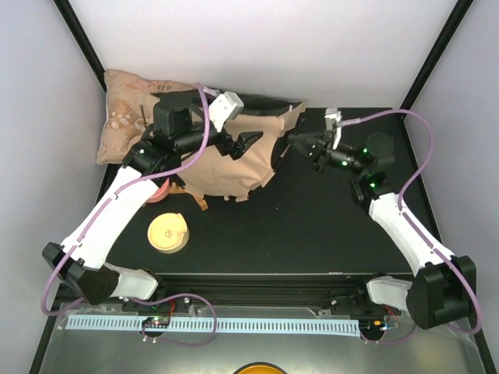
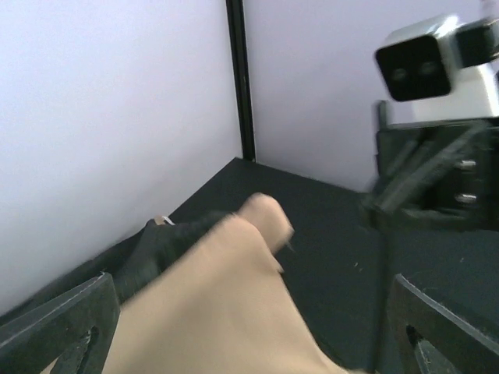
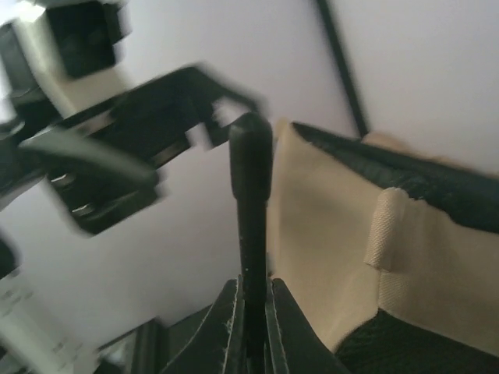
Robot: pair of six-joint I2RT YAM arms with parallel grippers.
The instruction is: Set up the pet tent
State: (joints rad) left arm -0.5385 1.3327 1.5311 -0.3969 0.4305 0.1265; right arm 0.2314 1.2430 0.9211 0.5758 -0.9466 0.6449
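Note:
The pet tent lies slumped at the back of the black table, tan canvas on top and black lining behind. My left gripper hovers over the canvas with its jaws wide open; in the left wrist view the tan fabric lies between and below its fingers, blurred. Facing it from the right, my right gripper is shut on a thin black tent pole just below its rounded tip, beside the tent's canvas edge. The pole sticks up out of the right gripper.
A puffy beige patterned cushion lies at the back left corner against the wall. A round yellow object sits front left of the tent, a small pink one under my left arm. White walls close in on three sides.

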